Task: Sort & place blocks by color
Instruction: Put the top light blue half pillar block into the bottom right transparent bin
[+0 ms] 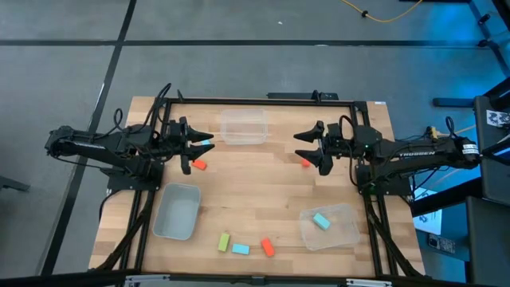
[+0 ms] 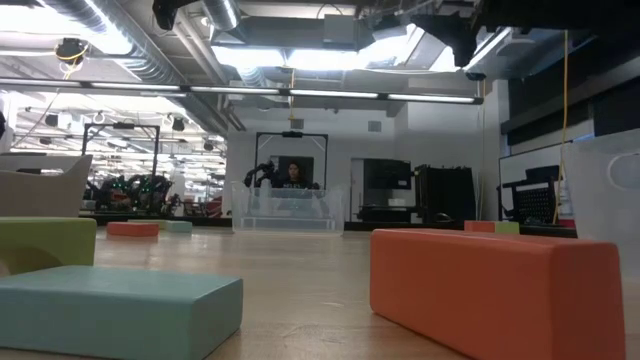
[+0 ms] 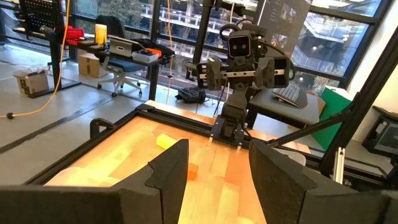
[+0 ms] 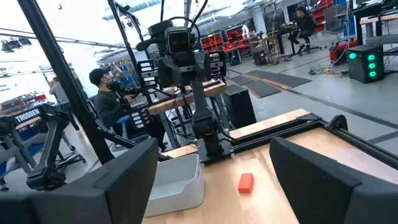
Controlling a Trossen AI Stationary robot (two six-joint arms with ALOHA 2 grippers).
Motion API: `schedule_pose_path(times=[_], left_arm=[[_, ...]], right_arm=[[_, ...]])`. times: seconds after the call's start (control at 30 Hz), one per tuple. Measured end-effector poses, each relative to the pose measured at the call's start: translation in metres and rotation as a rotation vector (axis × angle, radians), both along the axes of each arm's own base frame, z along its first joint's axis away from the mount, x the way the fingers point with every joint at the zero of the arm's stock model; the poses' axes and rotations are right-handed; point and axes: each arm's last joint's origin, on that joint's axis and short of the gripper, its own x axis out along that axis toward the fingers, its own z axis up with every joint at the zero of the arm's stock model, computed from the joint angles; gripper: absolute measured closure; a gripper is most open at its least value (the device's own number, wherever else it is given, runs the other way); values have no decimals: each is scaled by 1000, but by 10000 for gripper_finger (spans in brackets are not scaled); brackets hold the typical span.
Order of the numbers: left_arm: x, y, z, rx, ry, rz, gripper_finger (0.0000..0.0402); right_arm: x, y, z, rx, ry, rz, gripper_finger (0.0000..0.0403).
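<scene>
Both arms parked mid-counter (image 1: pixel 263 191) w/ fingers open & empty, left fingers (image 1: pixel 194 146) right by an orange block (image 1: pixel 199 165), right fingers (image 1: pixel 309 147) by another (image 1: pixel 305 163), prob lined up for pickups imo.

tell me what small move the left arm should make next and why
Probably lower the left gripper onto the orange-red block lying on the table just beside it. Its jaws stand open and hold nothing, the block sits loose outside every bin, and only one cyan block lies in a clear bin so far. The right gripper hovers open too.
</scene>
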Motion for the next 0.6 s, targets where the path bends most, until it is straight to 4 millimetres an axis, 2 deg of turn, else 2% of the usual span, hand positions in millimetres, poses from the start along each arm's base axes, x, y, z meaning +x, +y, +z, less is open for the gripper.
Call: schedule_pose_path(times=[0.27,0.47,0.6], left_arm=[[0,1,0,-11,-4,34,239],[-2,17,-3,-135,-15,284,239],[-11,36,-9,-216,134,458,239]], right_arm=[[0,0,0,-14,0,-16,91],[0,-1,0,-11,-1,-43,91],[0,-1,0,-10,-1,-43,91]])
